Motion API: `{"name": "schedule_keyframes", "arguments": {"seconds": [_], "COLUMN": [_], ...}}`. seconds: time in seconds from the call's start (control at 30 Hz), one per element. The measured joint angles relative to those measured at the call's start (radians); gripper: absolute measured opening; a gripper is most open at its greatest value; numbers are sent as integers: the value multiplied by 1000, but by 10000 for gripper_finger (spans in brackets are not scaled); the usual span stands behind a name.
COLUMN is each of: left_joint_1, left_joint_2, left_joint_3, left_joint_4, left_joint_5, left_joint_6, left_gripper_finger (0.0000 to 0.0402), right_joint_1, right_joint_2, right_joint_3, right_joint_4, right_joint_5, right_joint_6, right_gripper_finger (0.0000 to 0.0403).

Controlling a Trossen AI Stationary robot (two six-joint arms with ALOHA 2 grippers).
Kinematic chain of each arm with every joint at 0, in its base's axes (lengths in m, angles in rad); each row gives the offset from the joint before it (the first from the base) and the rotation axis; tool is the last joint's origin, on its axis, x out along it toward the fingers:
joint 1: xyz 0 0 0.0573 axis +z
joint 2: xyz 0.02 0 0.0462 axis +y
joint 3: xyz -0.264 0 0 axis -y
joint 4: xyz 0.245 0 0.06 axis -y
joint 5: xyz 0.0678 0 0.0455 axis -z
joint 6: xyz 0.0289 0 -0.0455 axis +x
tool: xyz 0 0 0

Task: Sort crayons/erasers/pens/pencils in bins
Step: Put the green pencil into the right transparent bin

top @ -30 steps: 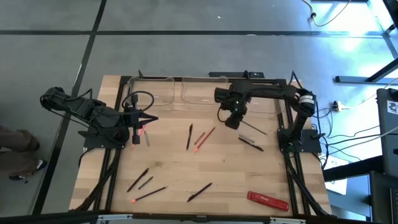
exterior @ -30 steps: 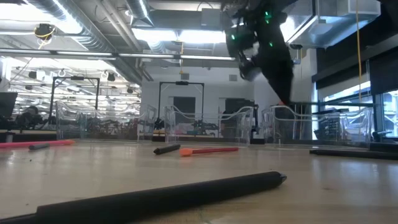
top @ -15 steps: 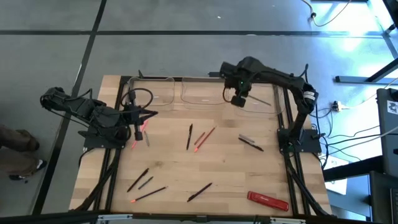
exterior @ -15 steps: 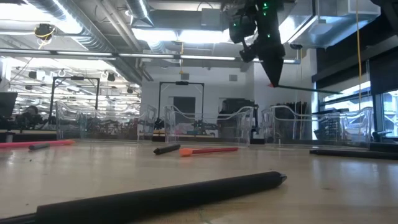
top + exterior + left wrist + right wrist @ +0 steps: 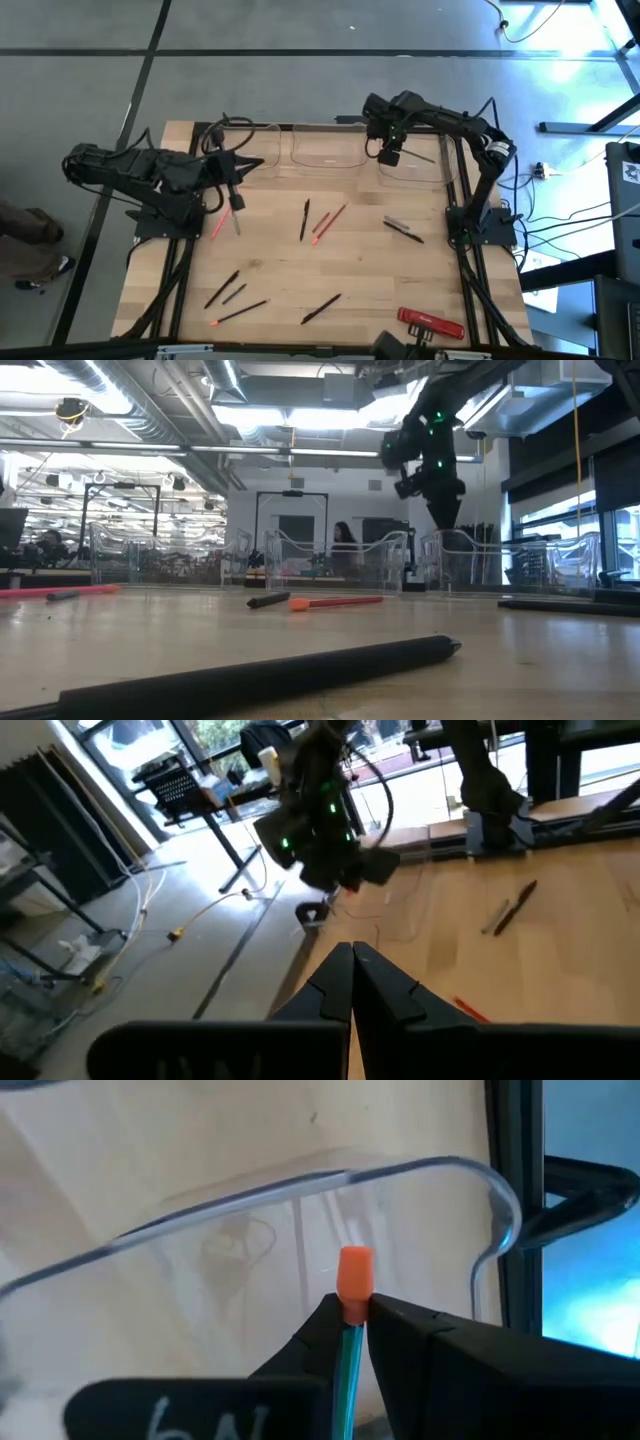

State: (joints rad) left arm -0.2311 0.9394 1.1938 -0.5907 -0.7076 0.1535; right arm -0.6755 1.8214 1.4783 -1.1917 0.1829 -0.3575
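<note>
1. Your right hand (image 5: 352, 1320) was clamped on an orange-tipped pencil (image 5: 354, 1275), above the right bin (image 5: 415, 160).
2. Your left hand (image 5: 352, 970) was shut, empty, near the left bin (image 5: 262, 140).

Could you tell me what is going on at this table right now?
The right gripper holds a pencil with an orange eraser tip above the rightmost bin at the table's far edge. The left gripper, fingers shut and empty, hangs by the leftmost bin. Several pens and a flat red bar lie unsorted on the table.
</note>
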Motion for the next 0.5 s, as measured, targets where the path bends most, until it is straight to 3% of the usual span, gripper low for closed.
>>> {"name": "schedule_keyframes", "arguments": {"seconds": [0.37,0.5], "left_joint_1": [37,36], "left_joint_2": [95,96], "left_joint_3": [89,89], "left_joint_4": [-30,-31], "left_joint_5": [0,0], "left_joint_6": [16,11], "left_gripper_finger": [0,0], "right_joint_1": [-31,-33], "right_joint_2": [0,0], "right_joint_3": [-44,-44], "right_joint_4": [15,21], "right_joint_5": [-36,-48], "right_joint_6": [-37,-38], "right_gripper_finger": [46,71]}}
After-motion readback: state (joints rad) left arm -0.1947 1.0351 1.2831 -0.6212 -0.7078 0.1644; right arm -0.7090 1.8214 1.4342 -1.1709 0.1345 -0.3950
